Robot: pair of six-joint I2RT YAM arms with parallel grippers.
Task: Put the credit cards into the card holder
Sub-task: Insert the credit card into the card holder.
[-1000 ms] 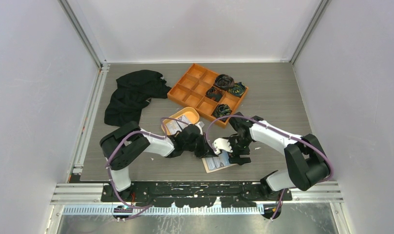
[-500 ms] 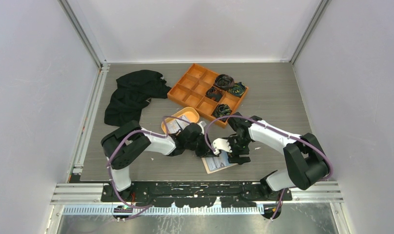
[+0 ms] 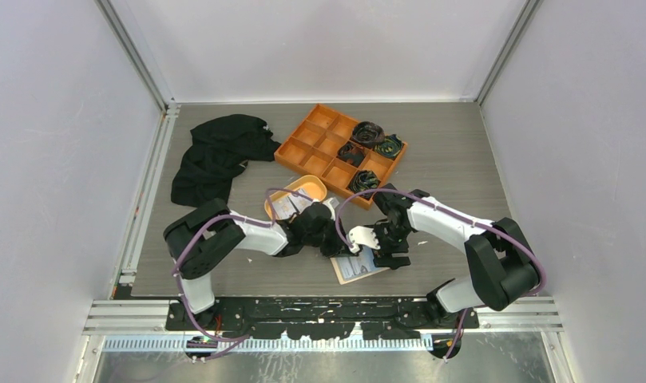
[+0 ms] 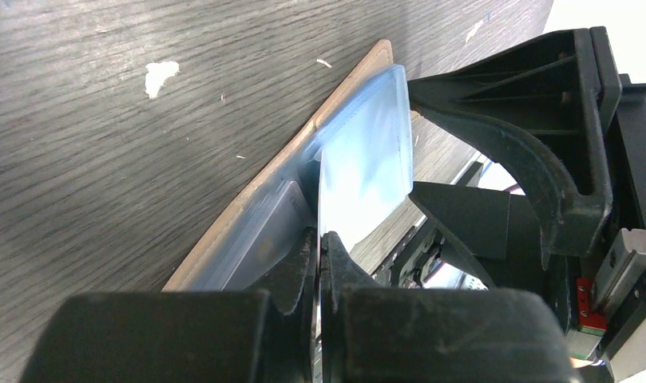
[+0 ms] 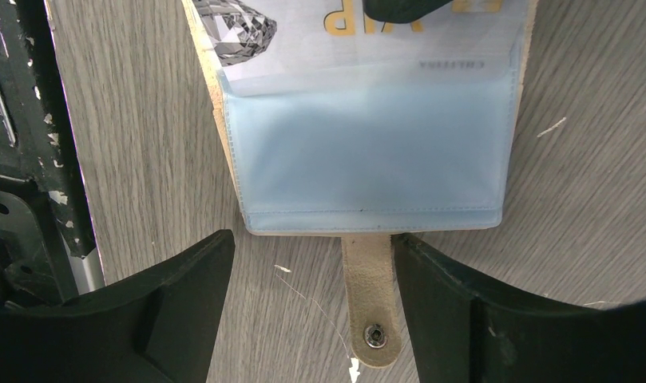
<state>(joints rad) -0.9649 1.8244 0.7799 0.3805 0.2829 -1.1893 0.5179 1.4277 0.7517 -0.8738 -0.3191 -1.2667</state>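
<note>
Two black fingers of the left gripper (image 4: 319,239) are clenched on a thin white plastic card (image 5: 303,48) with gold lettering and a diamond picture. They pinch its near edge, so in the left wrist view it shows edge-on, running straight out ahead of the jaws. Its far end sits in the mouth of a pale blue translucent pocket (image 4: 367,159) of the small beige leather-like card holder (image 3: 356,266). The holder lies open and flat on the grey wood-grain table (image 5: 128,159), just beyond and below the left fingertips. The pocket's lip stands raised off the holder beside the card.

The right gripper (image 5: 311,246) faces the left jaws from the opposite side of the holder, its jaws spread wide and grasping nothing. Between its two fingers lies the holder's beige snap tab (image 5: 370,295), apart from both, with one finger to either side. Ahead of those fingertips the blue pocket spans the gap between the jaws. The white plastic card is partly inside the pocket, with its printed part sticking out beyond. A dark tip of the left gripper overlaps that far end. Whether the right fingers touch the table cannot be told.

In the overhead view, an oval orange dish (image 3: 307,190) just behind the left gripper holds more cards (image 3: 286,207). Well beyond both grippers lies a large orange divided tray (image 3: 319,136) with dark coiled things (image 3: 368,132) in several compartments. A crumpled black cloth (image 3: 215,155) lies off to the left.
</note>
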